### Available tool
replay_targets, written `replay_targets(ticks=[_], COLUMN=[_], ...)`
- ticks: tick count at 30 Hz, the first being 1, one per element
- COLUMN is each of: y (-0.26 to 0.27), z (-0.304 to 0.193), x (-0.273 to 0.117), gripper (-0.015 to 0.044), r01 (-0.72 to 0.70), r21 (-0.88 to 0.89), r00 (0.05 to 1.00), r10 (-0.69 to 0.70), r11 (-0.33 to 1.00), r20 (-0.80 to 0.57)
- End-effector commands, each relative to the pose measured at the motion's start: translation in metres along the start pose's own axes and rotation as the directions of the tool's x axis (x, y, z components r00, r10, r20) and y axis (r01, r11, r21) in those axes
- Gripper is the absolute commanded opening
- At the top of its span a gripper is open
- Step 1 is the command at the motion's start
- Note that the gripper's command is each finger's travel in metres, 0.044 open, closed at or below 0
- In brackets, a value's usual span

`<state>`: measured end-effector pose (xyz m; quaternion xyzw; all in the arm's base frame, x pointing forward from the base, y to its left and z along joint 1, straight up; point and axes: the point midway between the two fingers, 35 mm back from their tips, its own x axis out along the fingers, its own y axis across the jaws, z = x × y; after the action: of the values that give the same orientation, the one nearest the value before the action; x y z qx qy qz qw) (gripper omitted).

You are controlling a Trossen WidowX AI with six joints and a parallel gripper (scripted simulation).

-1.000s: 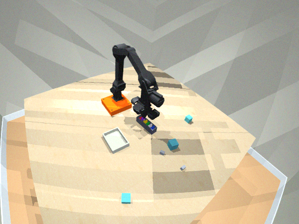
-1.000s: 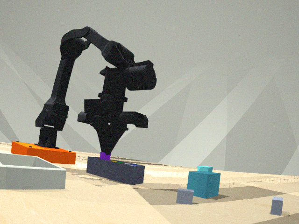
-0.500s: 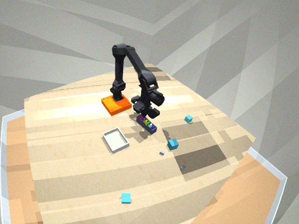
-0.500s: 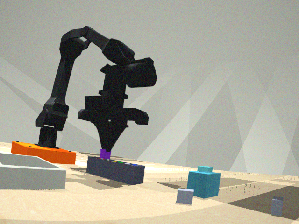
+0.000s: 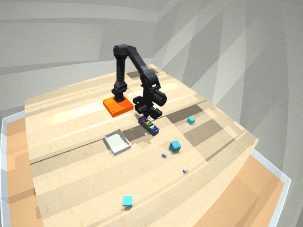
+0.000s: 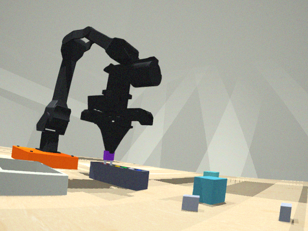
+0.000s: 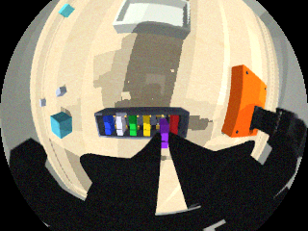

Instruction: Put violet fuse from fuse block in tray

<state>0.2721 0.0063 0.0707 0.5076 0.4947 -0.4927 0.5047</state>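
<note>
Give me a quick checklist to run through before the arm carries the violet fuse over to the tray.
1. Gripper shut on the violet fuse: ok.
2. Fuse body raised above the fuse block: ok.
3. Prongs fully out of the slot: not ok, their tips sit at the block's top.
4. Gripper off the other fuses: ok.
5. Fuse hanging upright: ok.
6. Tray free to take it: ok.
</note>
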Motion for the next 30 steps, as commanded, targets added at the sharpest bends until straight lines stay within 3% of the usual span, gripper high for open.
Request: replay_targets(ticks=[1,30], y=[0.001,0.003], z=[0.001,0.008], x=[-0.003,-0.029], gripper=[0.0000,0.0000], r01=[-0.003,-0.003], r21=[0.005,0.005], r00=[1.000,1.000], r10=[0.003,0.003], r11=[1.000,1.000], r20=[0.004,0.005])
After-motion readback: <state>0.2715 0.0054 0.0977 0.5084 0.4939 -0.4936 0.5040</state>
